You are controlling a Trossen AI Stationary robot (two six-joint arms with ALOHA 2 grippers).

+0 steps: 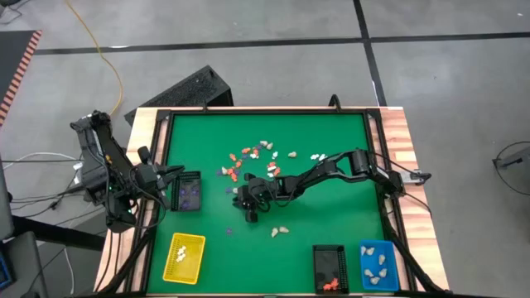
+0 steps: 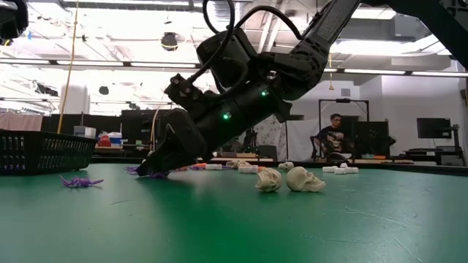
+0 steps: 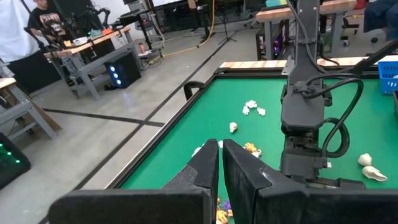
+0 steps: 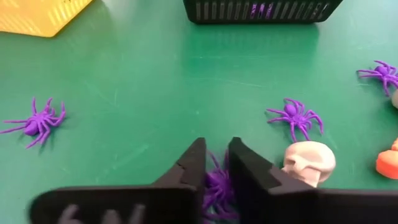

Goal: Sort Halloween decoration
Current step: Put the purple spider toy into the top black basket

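Watching from the table's edge, going left to right. Left gripper [image 1: 166,175] is waiting at the left rim, fingers pressed together and carrying nothing, just beside the black tray [image 1: 187,191] that is already holding purple pieces. Near the front left, the yellow tray [image 1: 185,257] is holding white pieces.

Right gripper [image 4: 216,163] is reaching down in the middle of the green table [image 1: 331,215], tips at the mat, fingers narrowed around a purple spider [image 4: 217,186]. The spider is sitting between the fingertips; legs are showing on both sides. Whether it is firmly clamped, I cannot tell.

Judging the step: pinching should be on the body, not the thin legs, which look likely to flex and slip. Lifting straight up before swinging left toward the black tray seems wise.

Crowding the grasp: a cream skull [image 4: 309,163] is lying just beside the right-hand finger, and an orange piece [image 4: 388,162] is beyond it. Sideways dragging could nudge either. More purple spiders are lying apart: one far left [image 4: 36,122], another past the skull [image 4: 295,115].

Rest of the Halloween decoration [image 1: 257,157] is scattered across the table's far middle. Two skulls [image 1: 280,232] are lying nearer. At the near right, a second black tray [image 1: 330,267] with orange pieces, then a blue tray [image 1: 378,265] with cream ones.
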